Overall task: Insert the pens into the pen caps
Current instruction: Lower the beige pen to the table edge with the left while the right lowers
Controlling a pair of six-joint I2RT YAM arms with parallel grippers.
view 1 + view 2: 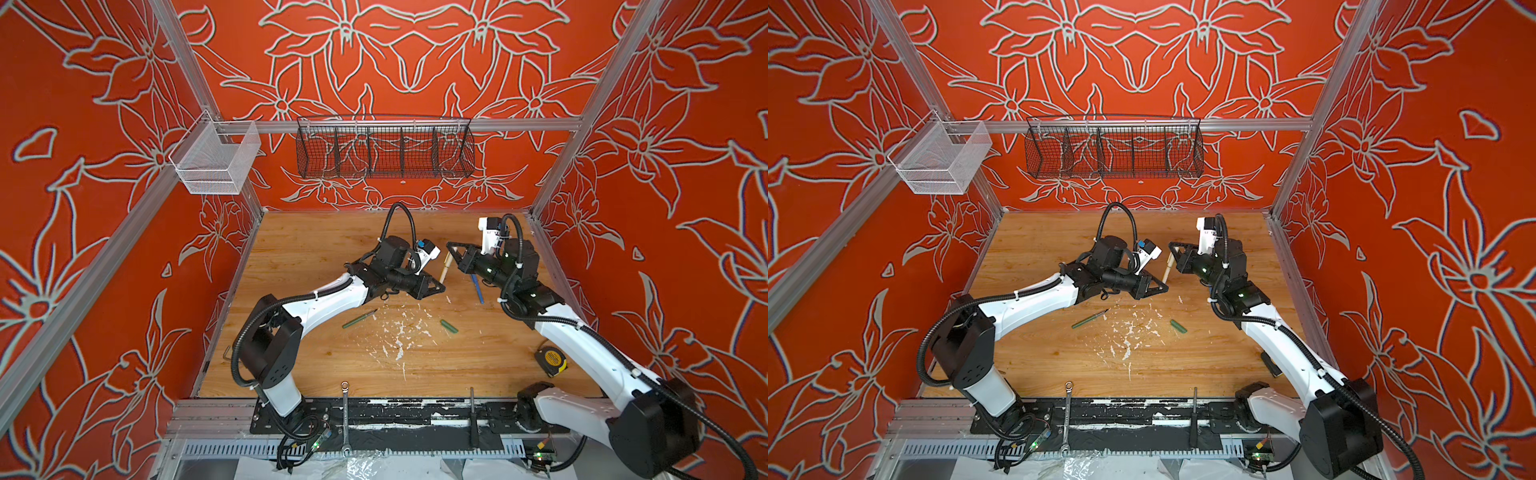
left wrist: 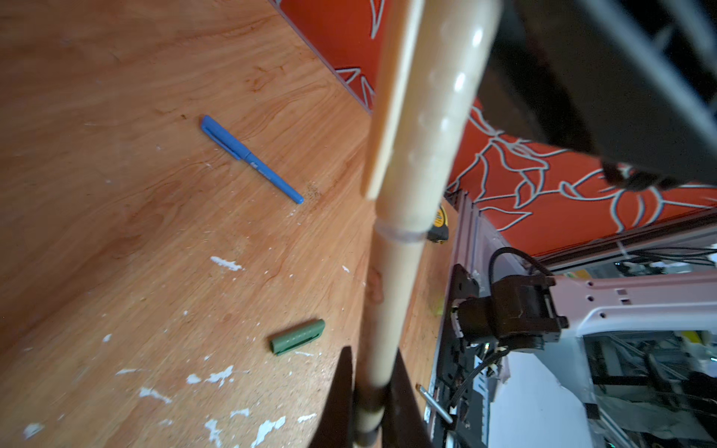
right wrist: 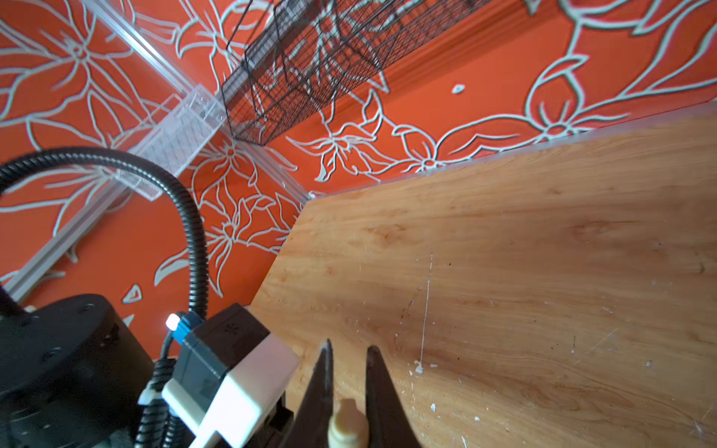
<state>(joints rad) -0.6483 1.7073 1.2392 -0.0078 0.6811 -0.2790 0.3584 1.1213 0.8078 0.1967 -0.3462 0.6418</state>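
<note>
The tan pen [image 1: 444,272] [image 1: 1167,270] hangs tilted above the table between both grippers. My left gripper [image 1: 441,286] [image 2: 370,407] is shut on its lower barrel [image 2: 392,302]. The tan cap [image 2: 426,116] sits over the pen's upper end. My right gripper [image 1: 451,250] [image 3: 349,349] is shut on that cap [image 3: 347,424]. A blue pen [image 1: 478,289] [image 2: 248,157] lies on the table with its blue cap on. A bare green pen [image 1: 359,318] [image 1: 1090,319] lies left of the middle. The green cap [image 1: 449,326] [image 2: 297,336] lies apart to its right.
White paint flecks [image 1: 399,332] are scattered mid-table. A yellow tape measure [image 1: 550,360] sits by the right arm. On the front rail lie a silver wrench [image 1: 345,415] and a dark rod [image 1: 473,415]. A black wire basket [image 1: 384,149] and a white mesh basket [image 1: 214,160] hang behind.
</note>
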